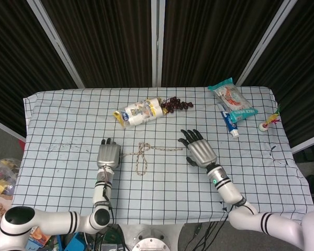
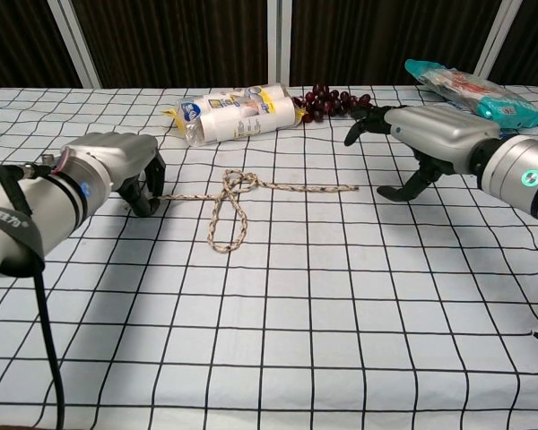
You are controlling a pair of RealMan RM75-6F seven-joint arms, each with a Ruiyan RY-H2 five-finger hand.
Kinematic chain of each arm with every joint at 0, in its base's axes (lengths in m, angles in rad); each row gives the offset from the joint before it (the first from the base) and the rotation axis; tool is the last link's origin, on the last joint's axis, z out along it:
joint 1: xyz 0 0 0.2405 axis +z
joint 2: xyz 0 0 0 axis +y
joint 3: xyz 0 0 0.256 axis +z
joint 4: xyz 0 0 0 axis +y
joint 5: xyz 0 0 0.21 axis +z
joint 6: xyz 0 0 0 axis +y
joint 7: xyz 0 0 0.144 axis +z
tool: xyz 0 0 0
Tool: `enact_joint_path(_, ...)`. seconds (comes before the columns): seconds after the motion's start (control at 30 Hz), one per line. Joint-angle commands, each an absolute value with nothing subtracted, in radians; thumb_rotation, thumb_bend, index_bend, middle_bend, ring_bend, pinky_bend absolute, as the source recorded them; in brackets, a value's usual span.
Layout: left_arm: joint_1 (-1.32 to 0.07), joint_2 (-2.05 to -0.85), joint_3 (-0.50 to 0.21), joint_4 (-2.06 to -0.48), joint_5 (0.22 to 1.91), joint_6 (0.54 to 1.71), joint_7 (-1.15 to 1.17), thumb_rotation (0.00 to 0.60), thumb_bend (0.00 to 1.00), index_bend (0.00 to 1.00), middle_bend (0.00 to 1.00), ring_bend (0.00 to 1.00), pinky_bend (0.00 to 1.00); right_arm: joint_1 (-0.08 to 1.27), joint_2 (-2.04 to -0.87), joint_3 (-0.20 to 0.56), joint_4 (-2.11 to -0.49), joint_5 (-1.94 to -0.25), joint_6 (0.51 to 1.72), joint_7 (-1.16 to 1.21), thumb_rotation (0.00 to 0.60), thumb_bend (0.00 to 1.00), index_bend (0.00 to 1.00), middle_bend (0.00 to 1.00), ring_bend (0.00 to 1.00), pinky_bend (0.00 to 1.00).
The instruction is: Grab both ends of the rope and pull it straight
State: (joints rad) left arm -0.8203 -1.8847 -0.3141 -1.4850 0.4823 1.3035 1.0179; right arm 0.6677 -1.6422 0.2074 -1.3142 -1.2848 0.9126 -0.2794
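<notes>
A beige braided rope (image 1: 144, 155) (image 2: 238, 202) lies on the checked tablecloth with a loop and a crossing near its middle. My left hand (image 1: 108, 155) (image 2: 117, 166) grips the rope's left end, fingers curled down around it. The rope's right end (image 1: 180, 149) (image 2: 353, 188) lies free on the cloth. My right hand (image 1: 197, 149) (image 2: 423, 136) hovers open just right of that end, fingers spread, touching nothing.
At the back lie a plastic packet of white rolls (image 1: 140, 111) (image 2: 236, 112) and dark grapes (image 1: 176, 104) (image 2: 336, 100). A teal snack bag (image 1: 232, 97) (image 2: 471, 90), a toothpaste tube (image 1: 227, 121) and a small toy (image 1: 269, 122) lie at the right.
</notes>
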Motion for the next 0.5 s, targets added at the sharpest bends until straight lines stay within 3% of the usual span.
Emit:
enact_joint_path(0.03,-0.82,-1.882,-0.315,-1.489,0.481,1.303,1.013,0.6,0.41,0.57,0.33,0.11,0.15,0.7,-1.69,0.216,-1.259,-1.256,0.89,-0.295,0.6,0.29,0.25,0.0,0.0,0.0)
enact_joint_path(0.5,-0.823,-1.867,-0.312,-1.505,0.454,1.296,1.008,0.6,0.41,0.57,0.33,0.11,0.15,0.745,-1.828,0.226,-1.112,-1.205,0.898,-0.318,0.6,0.31,0.34,0.0,0.0,0.0)
